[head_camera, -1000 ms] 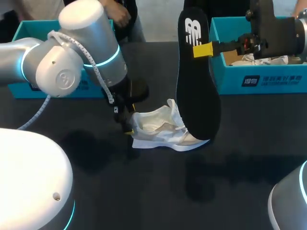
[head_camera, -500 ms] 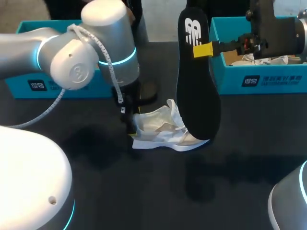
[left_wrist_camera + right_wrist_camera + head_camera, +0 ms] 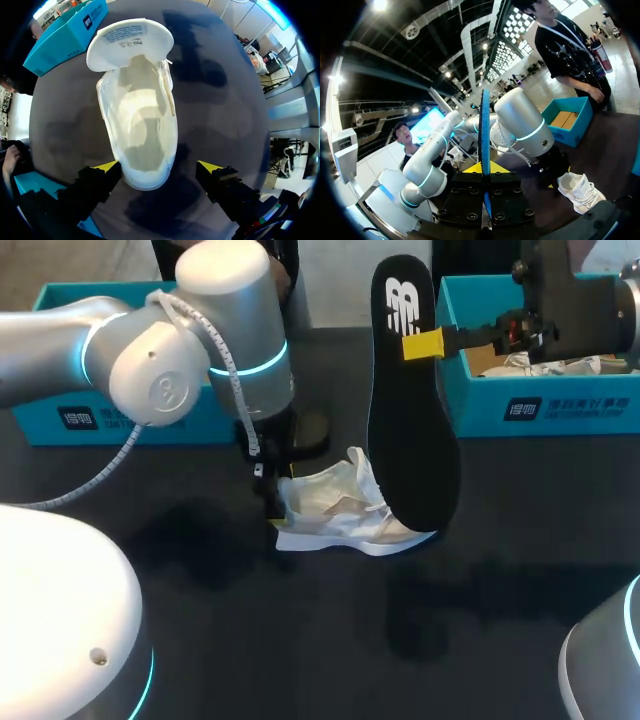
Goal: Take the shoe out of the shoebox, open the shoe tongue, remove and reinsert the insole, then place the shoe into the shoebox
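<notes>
Left gripper (image 3: pixel 159 169): spread wide, holding nothing; its two yellow tips stand on either side of the shoe's heel. One finger is clearly apart from the shoe. The other is so close that contact cannot be told.
Right gripper (image 3: pixel 422 344): clenched on the insole's edge, well above the shoe.
Insole (image 3: pixel 410 440): black, held upright on its long axis. From the head camera its lower end overlaps the shoe's toe.
Shoe (image 3: pixel 335 510): white, lying on the dark table (image 3: pixel 300 640) outside any box. The tongue (image 3: pixel 130 42) is folded back and the inside is bare.
Shoebox (image 3: pixel 540 400): teal, beyond the shoe on the toe side, with crumpled paper inside.
Second teal box (image 3: pixel 60 415): beyond the shoe on the heel side.
Change: over the last second the left arm has swung in toward the shoe's heel, with only a slight shift in the last half second. The right arm, insole and shoe have kept their places.
</notes>
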{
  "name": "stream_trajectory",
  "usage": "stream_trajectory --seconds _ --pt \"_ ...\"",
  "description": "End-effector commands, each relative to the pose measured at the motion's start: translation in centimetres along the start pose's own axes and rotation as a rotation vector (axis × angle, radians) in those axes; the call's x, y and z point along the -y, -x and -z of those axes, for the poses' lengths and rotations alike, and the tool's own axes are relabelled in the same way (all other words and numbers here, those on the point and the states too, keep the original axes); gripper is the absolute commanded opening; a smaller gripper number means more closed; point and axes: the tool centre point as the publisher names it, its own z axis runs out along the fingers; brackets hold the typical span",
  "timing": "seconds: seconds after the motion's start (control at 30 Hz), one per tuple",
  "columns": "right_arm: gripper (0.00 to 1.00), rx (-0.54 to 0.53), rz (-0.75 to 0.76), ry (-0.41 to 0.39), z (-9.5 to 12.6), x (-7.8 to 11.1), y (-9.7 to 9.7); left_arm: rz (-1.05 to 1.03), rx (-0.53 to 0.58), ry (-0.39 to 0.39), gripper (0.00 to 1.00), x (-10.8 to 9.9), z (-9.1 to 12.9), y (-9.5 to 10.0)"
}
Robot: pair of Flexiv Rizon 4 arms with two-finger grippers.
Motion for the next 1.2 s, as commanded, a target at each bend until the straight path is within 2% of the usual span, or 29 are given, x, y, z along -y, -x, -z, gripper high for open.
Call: stream_trajectory --seconds 0.03,0.5,1.0,1.2 --pt "0.00 0.000 -0.001 -0.003 -0.32 -0.19 0.15 0.000 0.001 0.002 1.00 -0.04 -0.09 -0.07" --pt "0.00 0.000 -0.001 -0.003 -0.32 -0.19 0.15 -0.001 0.000 0.004 1.00 0.06 -0.15 -0.10" --pt "0.00 0.000 -0.001 -0.003 -0.32 -0.19 0.15 0.007 0.003 0.057 1.00 0.04 -0.59 0.25" --pt "0.00 0.000 -0.001 -0.003 -0.32 -0.19 0.15 0.011 0.017 0.072 1.00 -0.10 -0.04 0.20"
